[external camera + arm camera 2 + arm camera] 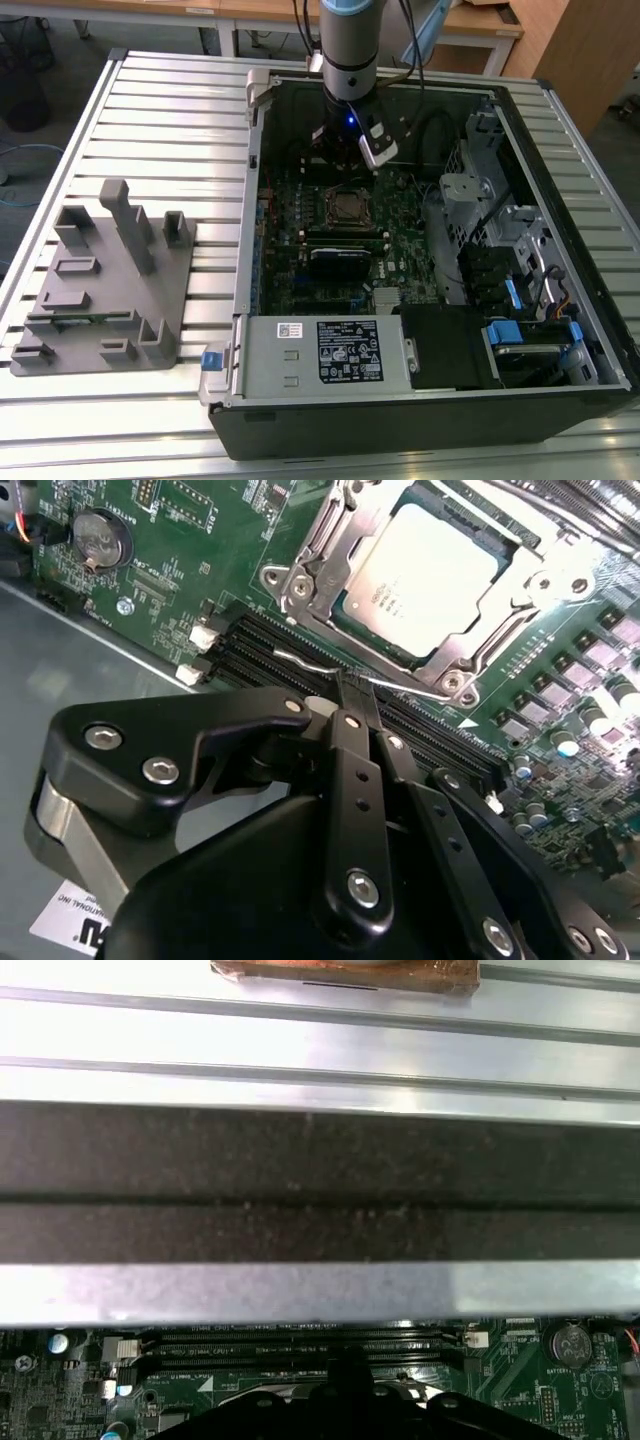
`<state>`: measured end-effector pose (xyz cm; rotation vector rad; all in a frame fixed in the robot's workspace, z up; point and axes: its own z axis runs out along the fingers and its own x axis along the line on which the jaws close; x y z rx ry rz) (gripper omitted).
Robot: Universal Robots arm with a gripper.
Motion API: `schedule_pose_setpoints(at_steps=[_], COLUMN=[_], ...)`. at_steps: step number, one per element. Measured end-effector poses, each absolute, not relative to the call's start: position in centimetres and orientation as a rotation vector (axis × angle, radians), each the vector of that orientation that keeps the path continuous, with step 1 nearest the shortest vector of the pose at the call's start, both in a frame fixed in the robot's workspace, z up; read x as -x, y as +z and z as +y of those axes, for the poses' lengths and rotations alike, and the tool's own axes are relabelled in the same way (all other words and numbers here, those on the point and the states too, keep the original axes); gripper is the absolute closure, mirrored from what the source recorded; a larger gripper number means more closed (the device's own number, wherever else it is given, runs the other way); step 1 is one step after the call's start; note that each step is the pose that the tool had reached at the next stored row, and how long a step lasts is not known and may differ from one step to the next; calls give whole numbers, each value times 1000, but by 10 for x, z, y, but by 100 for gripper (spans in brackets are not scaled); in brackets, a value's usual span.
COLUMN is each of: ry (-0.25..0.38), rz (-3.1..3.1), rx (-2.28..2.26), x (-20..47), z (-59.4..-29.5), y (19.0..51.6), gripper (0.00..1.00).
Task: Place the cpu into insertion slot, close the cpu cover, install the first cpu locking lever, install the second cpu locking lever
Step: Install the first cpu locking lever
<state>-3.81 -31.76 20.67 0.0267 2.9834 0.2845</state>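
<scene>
With jaws together and holding nothing, the gripper [358, 695] is hovering beside the seated cpu [430, 575] under the cpu cover [330, 555], warranting steady, square lever pressure

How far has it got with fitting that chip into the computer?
The cpu is already seated, with the cpu cover closed around it. In hand: the gripper, shut, has its tips at a thin wire locking lever beside the cover. Whether either lever is latched yet, I cannot tell.
</scene>
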Motion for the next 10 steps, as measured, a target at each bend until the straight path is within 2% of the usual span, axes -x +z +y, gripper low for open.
schedule_pose_setpoints(at_steps=[10], ry=[286], rz=[2983], rx=[-31], x=[37], z=[-320], y=[205], gripper=[89])
